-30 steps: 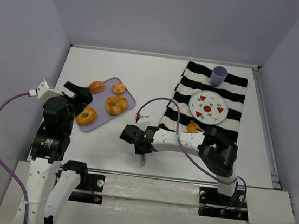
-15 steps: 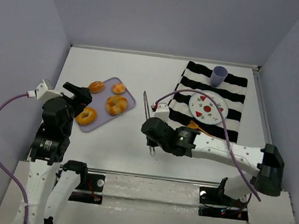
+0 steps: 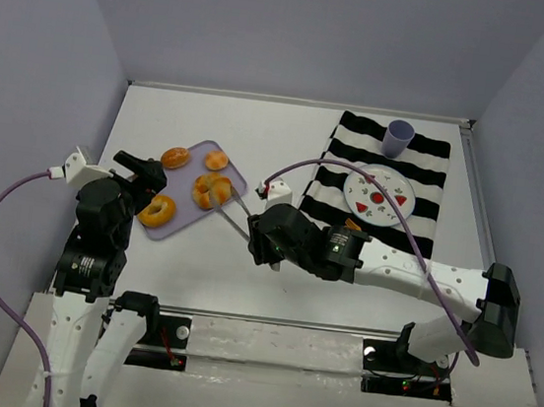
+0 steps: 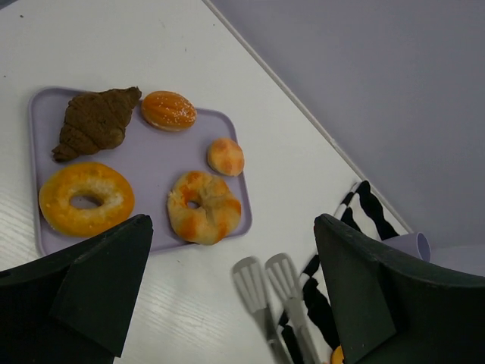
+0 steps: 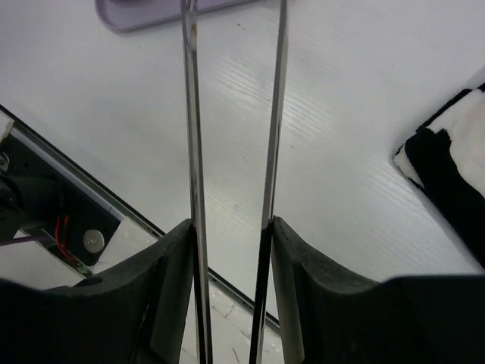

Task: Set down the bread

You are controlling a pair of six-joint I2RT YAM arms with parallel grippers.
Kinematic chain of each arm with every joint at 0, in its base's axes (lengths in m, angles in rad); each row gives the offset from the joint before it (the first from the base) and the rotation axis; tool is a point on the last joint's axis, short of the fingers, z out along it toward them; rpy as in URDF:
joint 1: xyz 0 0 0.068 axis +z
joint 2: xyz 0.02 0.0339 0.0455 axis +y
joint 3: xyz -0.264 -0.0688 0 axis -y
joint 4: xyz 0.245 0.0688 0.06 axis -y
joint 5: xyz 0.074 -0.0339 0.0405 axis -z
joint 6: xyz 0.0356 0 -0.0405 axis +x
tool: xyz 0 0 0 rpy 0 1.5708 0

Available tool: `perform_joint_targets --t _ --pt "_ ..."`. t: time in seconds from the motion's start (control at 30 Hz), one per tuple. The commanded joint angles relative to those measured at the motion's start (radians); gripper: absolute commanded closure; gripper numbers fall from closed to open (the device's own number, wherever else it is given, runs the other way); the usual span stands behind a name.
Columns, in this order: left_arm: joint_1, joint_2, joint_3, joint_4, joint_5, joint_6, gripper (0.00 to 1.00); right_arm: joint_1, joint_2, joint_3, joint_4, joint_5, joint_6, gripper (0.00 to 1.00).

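You're clamping the tongs (image 5: 191, 136) in the right gripper (image 5: 231, 235), blades hovering near the knotted roll (image 4: 203, 206) on the tray (image 4: 151, 163). The left gripper (image 4: 231, 227) is idling, fingers apart. Roll is looking light, soft, crushable; pinch gently across its middle.
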Motion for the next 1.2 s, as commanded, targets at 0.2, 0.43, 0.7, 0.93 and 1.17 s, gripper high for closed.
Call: perform_joint_targets --t 0.2,0.43,0.7,0.93,1.17 --pt "-0.005 -0.021 0.018 0.019 -0.016 -0.001 0.01 -0.025 0.061 0.108 -0.001 -0.032 -0.005 0.48" --pt "-0.005 -0.023 0.015 0.020 -0.017 -0.004 0.01 -0.127 0.142 0.174 -0.001 -0.065 0.008 0.44" --pt "-0.005 -0.018 0.009 0.027 -0.017 -0.005 0.01 -0.219 0.267 0.248 0.047 -0.177 -0.003 0.44" --pt "-0.005 -0.010 0.005 0.033 -0.017 -0.005 0.01 -0.243 0.313 0.263 0.087 -0.297 -0.023 0.44" --pt "-0.005 -0.012 0.005 0.031 -0.016 -0.005 0.01 -0.263 0.356 0.283 0.104 -0.291 0.003 0.44"
